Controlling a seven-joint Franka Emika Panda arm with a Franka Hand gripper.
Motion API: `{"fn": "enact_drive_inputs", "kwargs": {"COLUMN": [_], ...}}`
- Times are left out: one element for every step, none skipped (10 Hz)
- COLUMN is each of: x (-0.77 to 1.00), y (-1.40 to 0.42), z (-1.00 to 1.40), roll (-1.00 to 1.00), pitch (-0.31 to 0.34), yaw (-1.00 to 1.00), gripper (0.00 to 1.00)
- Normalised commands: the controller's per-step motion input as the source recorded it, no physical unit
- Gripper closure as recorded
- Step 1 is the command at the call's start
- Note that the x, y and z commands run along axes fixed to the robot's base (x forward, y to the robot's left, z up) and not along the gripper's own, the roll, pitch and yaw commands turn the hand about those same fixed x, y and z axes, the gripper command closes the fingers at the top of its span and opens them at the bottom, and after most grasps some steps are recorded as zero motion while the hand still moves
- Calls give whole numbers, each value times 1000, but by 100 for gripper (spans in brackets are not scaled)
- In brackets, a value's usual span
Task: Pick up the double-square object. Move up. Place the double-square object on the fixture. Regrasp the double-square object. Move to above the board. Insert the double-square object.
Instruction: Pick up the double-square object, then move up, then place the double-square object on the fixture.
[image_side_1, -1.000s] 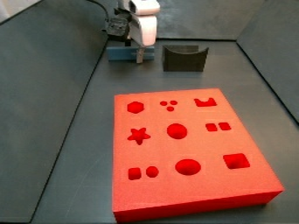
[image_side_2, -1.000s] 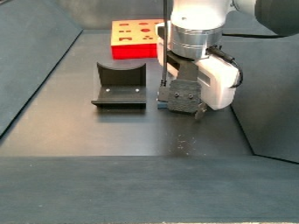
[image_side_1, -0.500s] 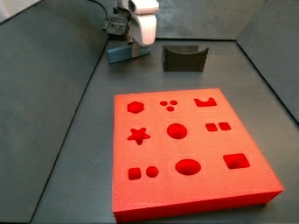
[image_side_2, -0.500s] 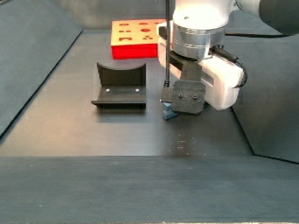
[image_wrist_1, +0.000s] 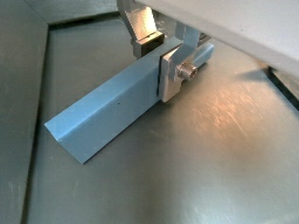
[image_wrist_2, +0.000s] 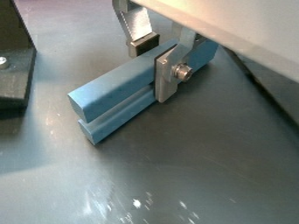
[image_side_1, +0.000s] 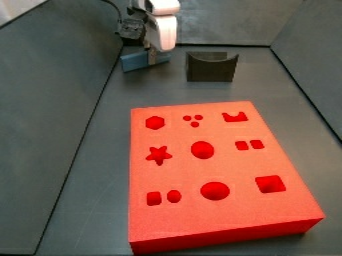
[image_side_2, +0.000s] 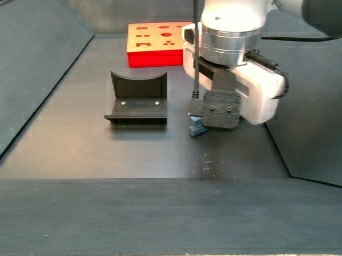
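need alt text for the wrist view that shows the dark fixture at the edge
The pincer grips a pale blue double-square object across its width near one end, silver fingers on either side. The block stretches out over the grey floor, with a corner of the dark fixture at the frame's edge.

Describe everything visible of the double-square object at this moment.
The double-square object is a pale blue, matte, elongated block with a step or groove running along its length, seen in a wrist view. The gripper clamps it near one end between its silver fingers. In both side views it rests beside the fixture, still on the floor.
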Motion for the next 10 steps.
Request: {"fn": "enact_drive_inputs", "kwargs": {"x": [0,0,-47,-72,-40,-21,-18,0,-3,-11], "y": [0,0,37,33,20,12,9,0,-2,-1], "z": [0,833,792,746,557,412,252,1000,1000,1000], "roll": [0,0,-15,-19,-14,-8,1,0,1,4], "pitch": [0,0,60,80,82,79,73,0,7,17], "yaw": [0,0,23,24,11,3,-2,0,-1,0], "gripper": [100,100,100,100,100,100,100,100,100,100]}}
